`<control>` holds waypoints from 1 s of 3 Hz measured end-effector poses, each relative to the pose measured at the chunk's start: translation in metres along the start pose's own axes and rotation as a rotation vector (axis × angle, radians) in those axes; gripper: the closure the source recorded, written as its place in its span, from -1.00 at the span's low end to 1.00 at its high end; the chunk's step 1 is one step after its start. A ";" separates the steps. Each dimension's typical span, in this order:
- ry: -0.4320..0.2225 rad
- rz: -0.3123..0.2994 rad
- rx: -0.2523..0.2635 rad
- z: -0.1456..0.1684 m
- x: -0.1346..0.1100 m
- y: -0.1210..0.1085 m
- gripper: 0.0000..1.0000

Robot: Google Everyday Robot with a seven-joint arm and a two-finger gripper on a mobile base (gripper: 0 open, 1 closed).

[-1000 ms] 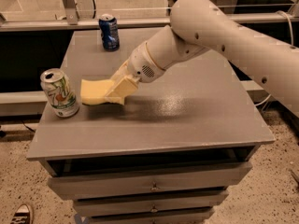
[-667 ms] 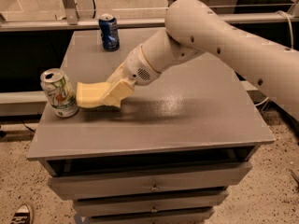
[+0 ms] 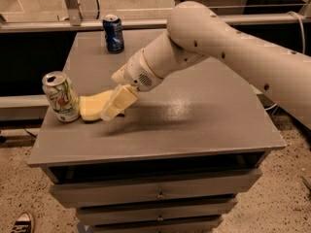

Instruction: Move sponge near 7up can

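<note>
Moved since a second ago: the gripper's fingers, now wide open; the sponge point(image 3: 92, 107) lies on the grey table point(image 3: 194, 125).

Camera view.
- Sponge: pale yellow, soft, wavy-edged block. It lies loose on the table beside the gripper's open fingertips.
- 7up can point(image 3: 60, 97): upright, white and green, just past the sponge's far end, touching or nearly so.
- Dark blue can point(image 3: 113, 33): well behind the gripper.
</note>
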State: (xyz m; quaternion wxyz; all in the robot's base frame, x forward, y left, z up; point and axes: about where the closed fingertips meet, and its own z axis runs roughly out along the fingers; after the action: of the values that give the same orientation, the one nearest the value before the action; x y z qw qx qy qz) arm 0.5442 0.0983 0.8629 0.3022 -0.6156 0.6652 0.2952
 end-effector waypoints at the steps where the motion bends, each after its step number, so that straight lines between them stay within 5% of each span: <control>1: -0.002 -0.001 0.000 0.000 -0.001 0.000 -1.00; 3: -0.094 0.034 0.087 -0.084 0.015 -0.034 -1.00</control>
State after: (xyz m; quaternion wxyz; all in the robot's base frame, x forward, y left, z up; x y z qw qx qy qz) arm 0.5744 0.0220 0.9049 0.3544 -0.5759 0.6730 0.2997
